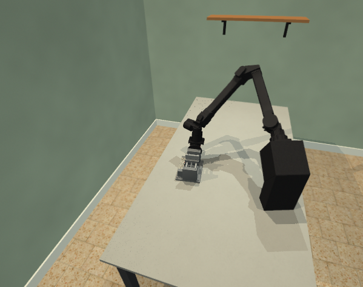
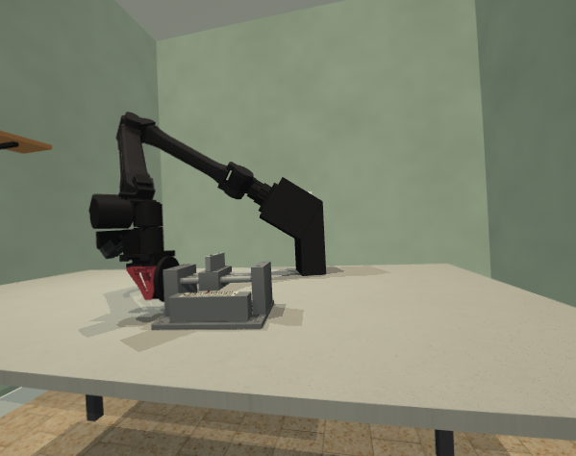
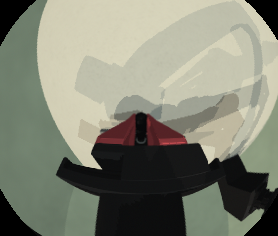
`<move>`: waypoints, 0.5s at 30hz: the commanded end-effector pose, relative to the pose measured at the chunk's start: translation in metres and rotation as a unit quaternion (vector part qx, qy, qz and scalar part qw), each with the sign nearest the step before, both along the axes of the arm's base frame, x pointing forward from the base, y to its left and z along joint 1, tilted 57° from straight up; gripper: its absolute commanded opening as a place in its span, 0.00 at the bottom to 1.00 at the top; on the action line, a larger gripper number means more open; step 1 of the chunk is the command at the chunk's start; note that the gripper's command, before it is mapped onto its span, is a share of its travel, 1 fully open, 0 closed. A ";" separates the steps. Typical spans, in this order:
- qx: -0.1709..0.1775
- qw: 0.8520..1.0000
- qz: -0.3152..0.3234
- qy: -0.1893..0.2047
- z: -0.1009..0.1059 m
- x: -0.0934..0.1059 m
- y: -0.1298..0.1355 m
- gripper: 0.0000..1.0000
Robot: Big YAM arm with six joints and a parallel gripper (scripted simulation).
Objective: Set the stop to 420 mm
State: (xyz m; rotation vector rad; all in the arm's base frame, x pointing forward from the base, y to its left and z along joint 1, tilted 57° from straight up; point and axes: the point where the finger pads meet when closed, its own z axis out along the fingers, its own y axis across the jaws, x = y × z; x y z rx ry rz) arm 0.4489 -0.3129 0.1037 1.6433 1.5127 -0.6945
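The grey stop fixture point(image 1: 189, 175) point(image 2: 210, 308) stands on the table. Its stop, a grey carriage with an upright block point(image 2: 214, 262), sits on two rods between the end plates, somewhat nearer the handwheel end. A pale scale point(image 2: 221, 293) with a small red mark lies along the top; its figures are too small to read. The black handwheel point(image 2: 169, 263) is at the fixture's left end in the exterior view. My gripper point(image 2: 151, 297) point(image 3: 141, 117) points down beside the wheel's outer face, its red fingers shut on the wheel's black crank handle, low on the wheel. The top view hides the fingers.
The black arm base point(image 1: 285, 175) point(image 2: 310, 235) stands on the right side of the table in the top view. A wooden shelf point(image 1: 257, 19) point(image 2: 20, 139) is fixed to the wall, away from the fixture. The table's long edge point(image 2: 278, 401) runs in front of the fixture.
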 end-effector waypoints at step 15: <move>-0.008 1.000 -0.012 -0.005 0.010 -0.023 -0.003 0.06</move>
